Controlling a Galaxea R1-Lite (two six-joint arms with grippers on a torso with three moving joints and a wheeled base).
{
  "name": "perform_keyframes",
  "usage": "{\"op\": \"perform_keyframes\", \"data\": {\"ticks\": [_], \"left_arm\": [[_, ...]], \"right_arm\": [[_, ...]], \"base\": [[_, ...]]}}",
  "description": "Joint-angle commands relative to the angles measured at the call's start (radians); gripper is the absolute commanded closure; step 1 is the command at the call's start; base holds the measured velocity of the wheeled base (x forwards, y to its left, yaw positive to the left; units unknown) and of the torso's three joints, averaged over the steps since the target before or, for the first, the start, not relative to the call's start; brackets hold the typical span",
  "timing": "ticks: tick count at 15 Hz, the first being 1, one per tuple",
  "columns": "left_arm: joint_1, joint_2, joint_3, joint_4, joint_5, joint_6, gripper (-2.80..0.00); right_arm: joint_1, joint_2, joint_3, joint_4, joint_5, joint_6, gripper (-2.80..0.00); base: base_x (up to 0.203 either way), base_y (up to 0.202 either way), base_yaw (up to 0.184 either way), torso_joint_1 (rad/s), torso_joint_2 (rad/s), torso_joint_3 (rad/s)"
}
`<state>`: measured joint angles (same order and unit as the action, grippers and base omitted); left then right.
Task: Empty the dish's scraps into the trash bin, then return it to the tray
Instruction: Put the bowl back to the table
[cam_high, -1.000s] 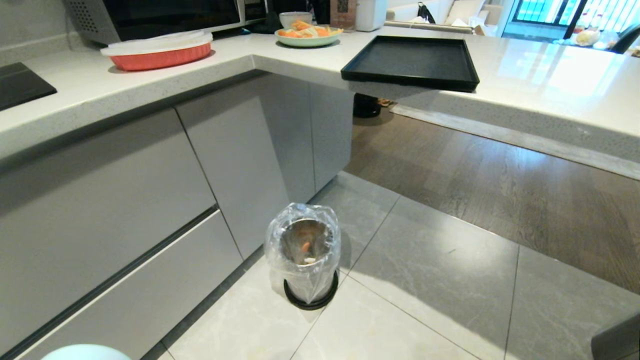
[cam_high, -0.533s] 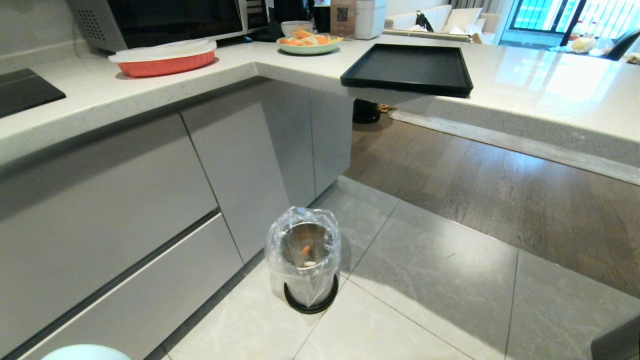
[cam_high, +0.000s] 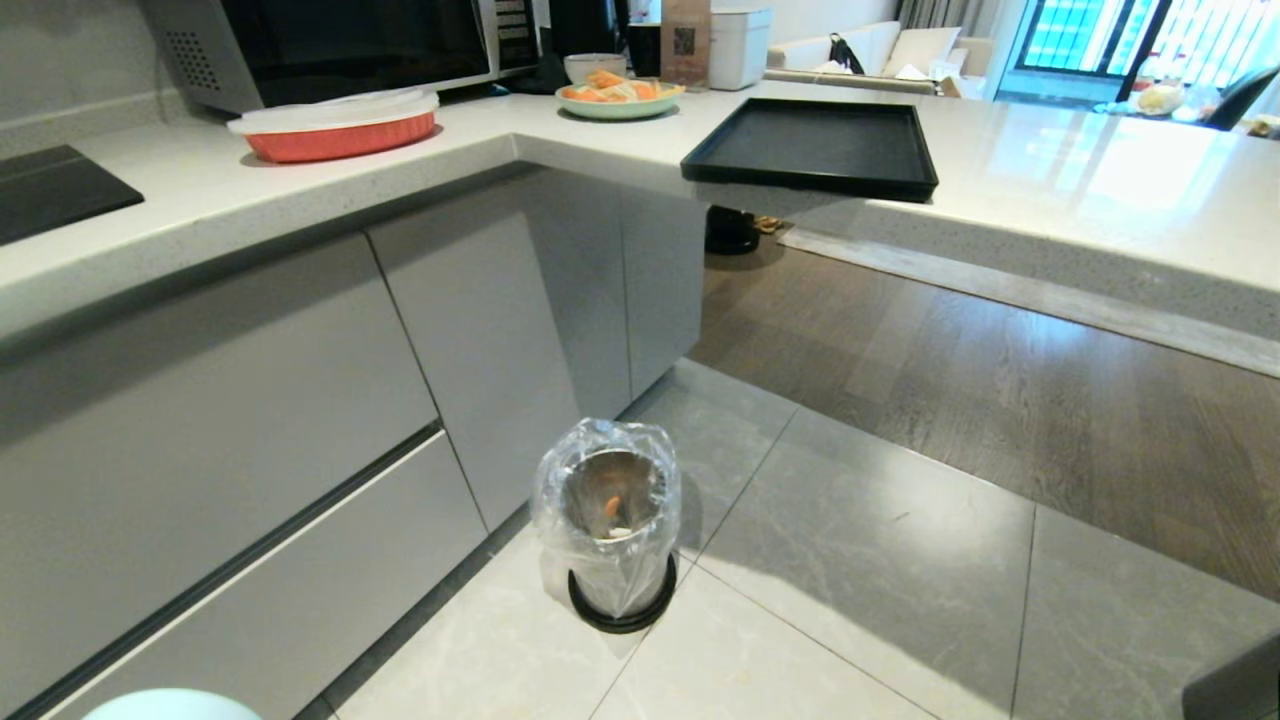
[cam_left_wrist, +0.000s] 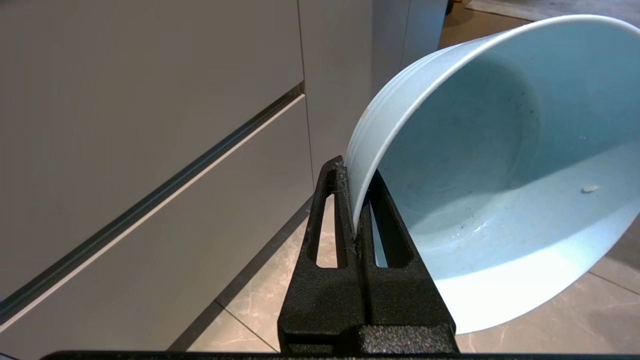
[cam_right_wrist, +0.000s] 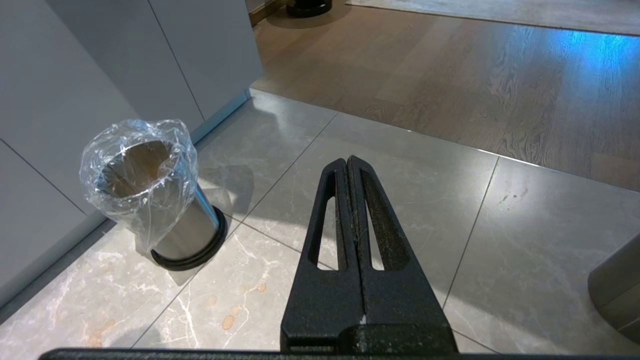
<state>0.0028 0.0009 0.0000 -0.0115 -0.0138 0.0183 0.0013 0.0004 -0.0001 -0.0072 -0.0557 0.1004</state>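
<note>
My left gripper (cam_left_wrist: 356, 172) is shut on the rim of the dish (cam_left_wrist: 500, 175), a pale blue-white bowl held tilted over the floor, with only a tiny white crumb (cam_left_wrist: 590, 189) inside. A sliver of the dish (cam_high: 170, 705) shows at the head view's lower left edge. The trash bin (cam_high: 610, 525), shiny metal with a crinkled clear bag, stands on the tiles by the cabinets. Orange and white scraps (cam_high: 612, 508) lie inside it. The black tray (cam_high: 815, 145) sits bare on the counter, overhanging its edge. My right gripper (cam_right_wrist: 348, 161) is shut and holds nothing, above the floor beside the trash bin (cam_right_wrist: 150, 190).
Grey cabinet fronts (cam_high: 300, 400) run along the left. On the counter (cam_high: 1100, 170) are a red baking dish (cam_high: 335, 125) with a lid, a green plate of orange slices (cam_high: 618, 95) and a microwave (cam_high: 350, 40). A dark object (cam_high: 1235, 685) intrudes at the lower right.
The whole head picture has slid down a little, so the camera has moved. The trash bin, tray and both grippers keep their places.
</note>
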Motion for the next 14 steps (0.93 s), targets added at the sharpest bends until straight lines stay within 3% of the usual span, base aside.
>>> {"op": "perform_keyframes", "data": {"ticks": [1,14], "left_arm": [[0.000,0.001,0.000,-0.001,0.000,0.000,0.00],[0.000,0.001,0.000,-0.001,0.000,-0.001,0.00]], "right_arm": [[0.000,0.000,0.000,0.000,0.000,0.001,0.00],[0.000,0.000,0.000,0.000,0.001,0.001,0.00]], "base": [[0.000,0.000,0.000,0.000,0.00,0.000],[0.000,0.000,0.000,0.000,0.00,0.000]]}}
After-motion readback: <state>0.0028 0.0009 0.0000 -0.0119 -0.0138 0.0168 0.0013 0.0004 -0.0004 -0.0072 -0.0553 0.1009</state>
